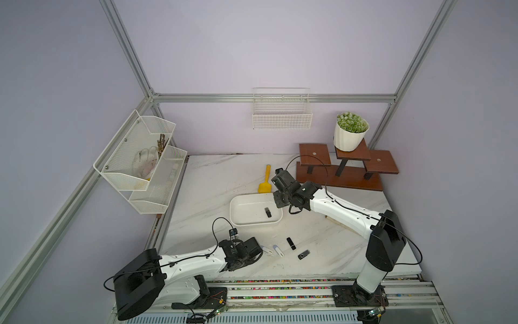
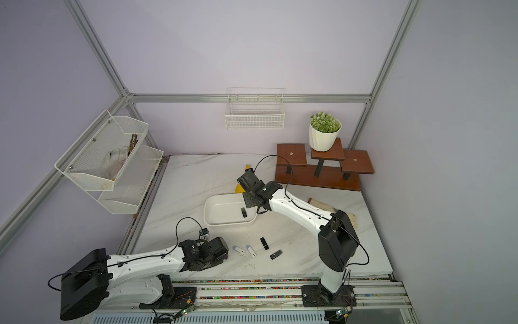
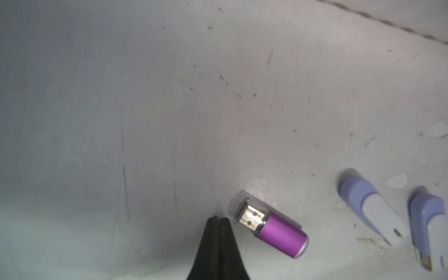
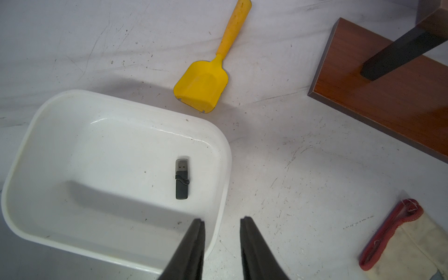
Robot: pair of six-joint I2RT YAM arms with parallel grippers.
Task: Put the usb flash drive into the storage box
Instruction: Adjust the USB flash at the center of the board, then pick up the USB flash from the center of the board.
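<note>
Although one dark usb flash drive already lies flat on the floor of the storage box, several others are out on the surface, so I judge the job part done. The right hand hovers over the box's right wall with its jaws a little apart and nothing between them. The left hand is low over the surface, jaws pressed together and empty, its tips just beside the clear cap of a purple flash drive. Near that one lie two blue-and-white drives, and in a top view a black stick and a black swivel drive sit farther along. The purple drive looks light, stiff and smooth-skinned, probably slippery in a loose pinch. Its clear cap may pull off, so the coloured body is the better hold, taken across its two long sides near the middle. Since it lies flat, the fingertips would have to come nearly down to the surface to straddle it, and a shut hand must open first.
</note>
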